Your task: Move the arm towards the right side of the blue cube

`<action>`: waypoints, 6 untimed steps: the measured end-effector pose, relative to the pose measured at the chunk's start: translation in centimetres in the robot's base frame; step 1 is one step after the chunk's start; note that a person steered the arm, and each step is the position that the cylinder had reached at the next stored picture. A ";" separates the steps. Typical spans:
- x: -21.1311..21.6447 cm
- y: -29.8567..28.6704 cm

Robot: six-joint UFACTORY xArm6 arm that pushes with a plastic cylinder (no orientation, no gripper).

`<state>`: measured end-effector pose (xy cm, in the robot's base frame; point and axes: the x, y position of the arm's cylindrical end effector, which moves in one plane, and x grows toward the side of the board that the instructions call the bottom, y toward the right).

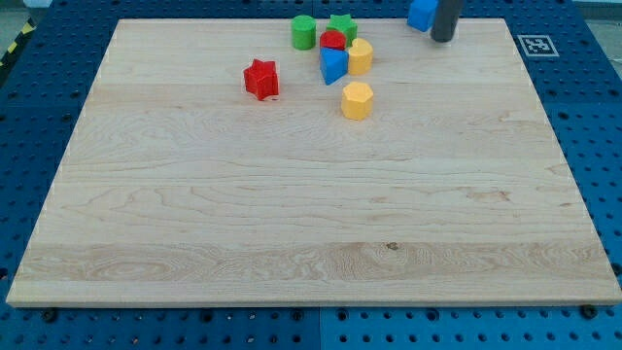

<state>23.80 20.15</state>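
Observation:
The blue cube (422, 14) sits at the view's top edge, right of centre, partly cut off by the frame. My tip (443, 39) is the lower end of a dark rod just to the cube's right, touching or nearly touching its right side; I cannot tell which.
On the wooden board (311, 224) a cluster lies to the left of the cube: a green cylinder (303, 32), a green star (342, 26), a red cylinder (332, 41), a blue block (333, 65), two yellow blocks (361, 55) (357, 100), and a red star (261, 79).

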 end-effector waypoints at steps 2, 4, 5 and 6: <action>-3.8 4.1; -4.7 3.0; -4.7 1.8; -4.7 0.3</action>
